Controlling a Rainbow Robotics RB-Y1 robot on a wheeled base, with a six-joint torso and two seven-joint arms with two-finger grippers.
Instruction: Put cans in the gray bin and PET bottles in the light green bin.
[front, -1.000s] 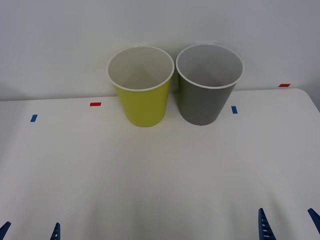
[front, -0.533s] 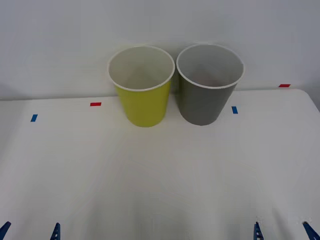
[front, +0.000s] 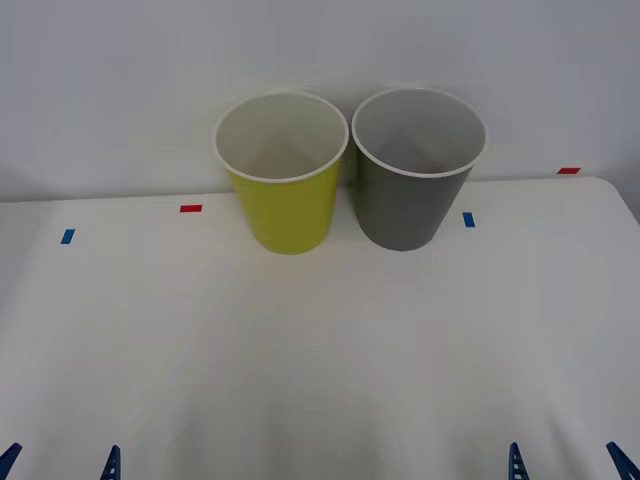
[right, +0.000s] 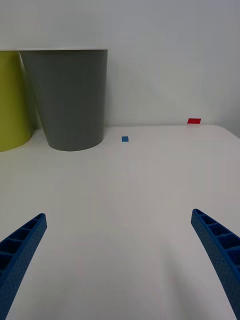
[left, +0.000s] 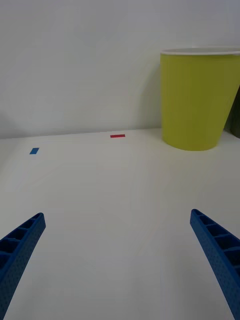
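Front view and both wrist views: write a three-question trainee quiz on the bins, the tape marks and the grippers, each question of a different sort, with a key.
1. True or false: the light green bin stands on the gray bin's right, by the robot's sides.
2. Multiple choice: the left gripper and right gripper are A) both shut on a can, B) both open and empty at the table's near edge, C) inside the bins.
3. Fill in: the tape mark on the table just to the right of the gray bin's base is coloured ____.

Key: 1 false; 2 B; 3 blue.
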